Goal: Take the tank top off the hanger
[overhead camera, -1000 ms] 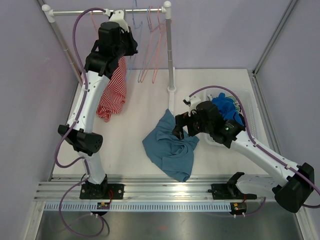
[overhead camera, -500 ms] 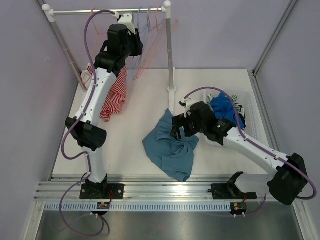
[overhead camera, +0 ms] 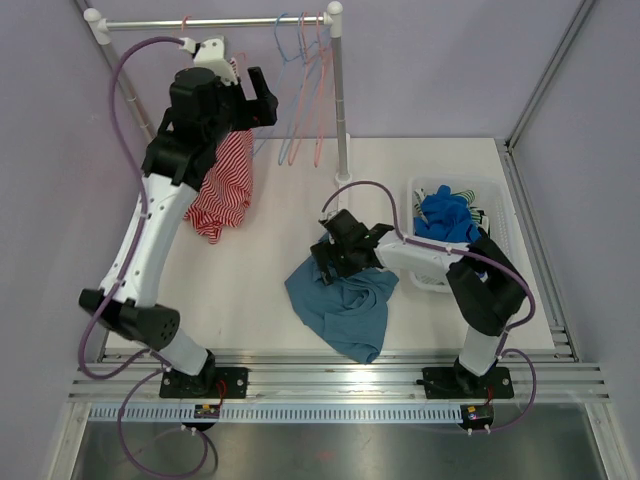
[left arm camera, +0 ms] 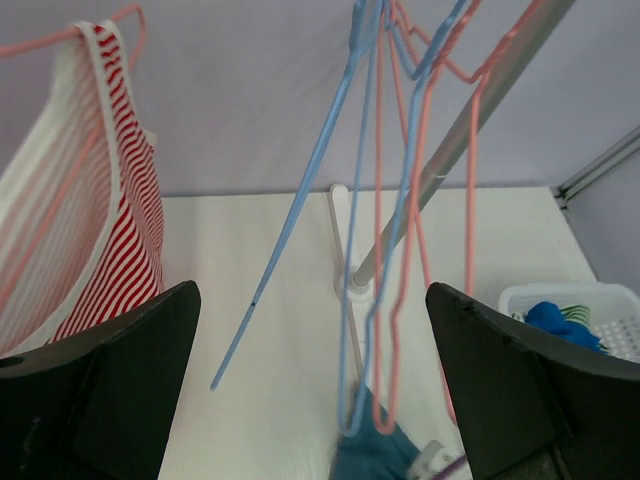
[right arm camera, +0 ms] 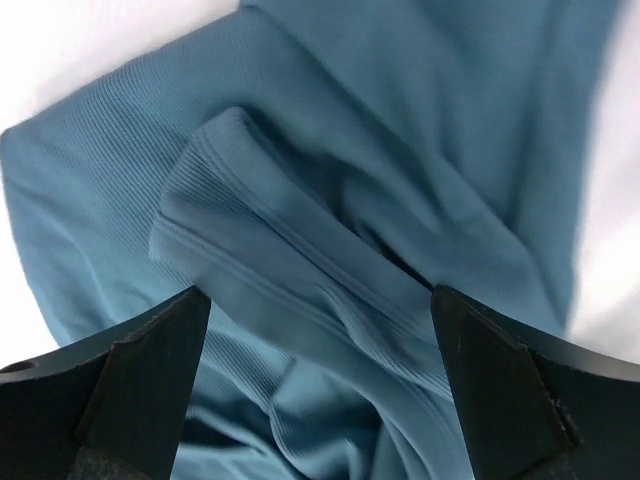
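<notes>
Red-striped tank top [overhead camera: 226, 190] on pink hanger [left arm camera: 30, 47]

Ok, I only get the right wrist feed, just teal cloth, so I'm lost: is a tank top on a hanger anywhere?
Observer: Yes, a red-and-white striped tank top hangs on a pink hanger at the rail's left end.
Operator: Is the left gripper holding it?
Observer: No, it is open and empty, with the top off to its side.
Operator: What's near my teal cloth?
Observer: A white basket of blue clothes stands on the table to its right.
</notes>
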